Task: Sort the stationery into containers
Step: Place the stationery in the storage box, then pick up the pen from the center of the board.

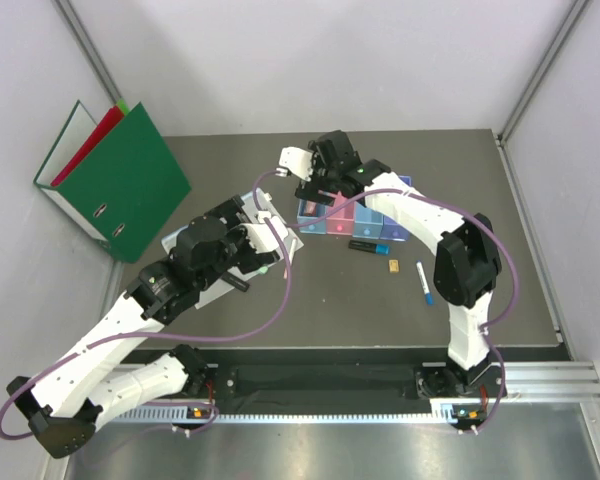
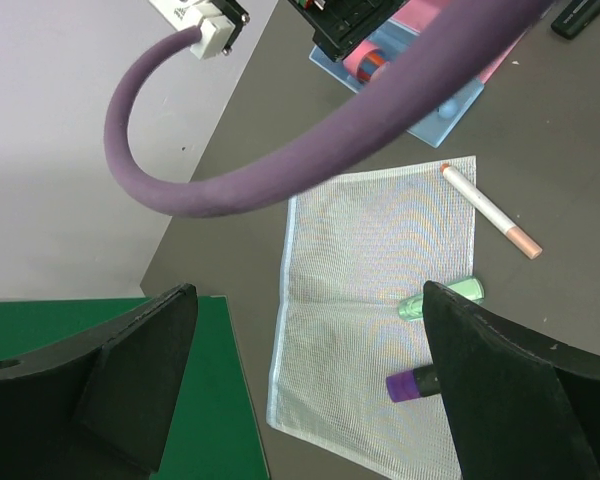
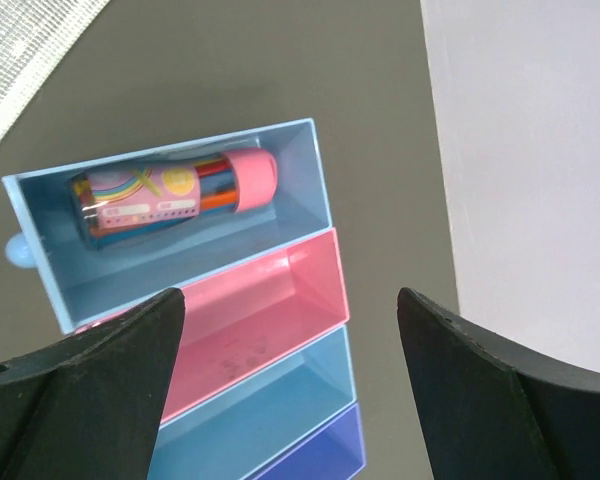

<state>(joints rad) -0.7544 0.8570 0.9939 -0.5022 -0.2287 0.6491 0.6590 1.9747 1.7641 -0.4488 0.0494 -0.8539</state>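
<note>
The four joined containers lie below my right gripper, which is open and empty above the pink bin. The pink-capped tube of coloured pencils lies in the light blue bin; the pink, blue and purple bins look empty. My left gripper is open and empty above the clear mesh sleeve. A green highlighter and a purple-capped marker lie on the sleeve by my right finger; a white pen lies at its edge. In the top view, right gripper hovers over the bins.
A black marker, a tiny tan block and a blue pen lie on the table in front of the bins. Green and red ring binders stand at the back left. A purple cable crosses the left wrist view.
</note>
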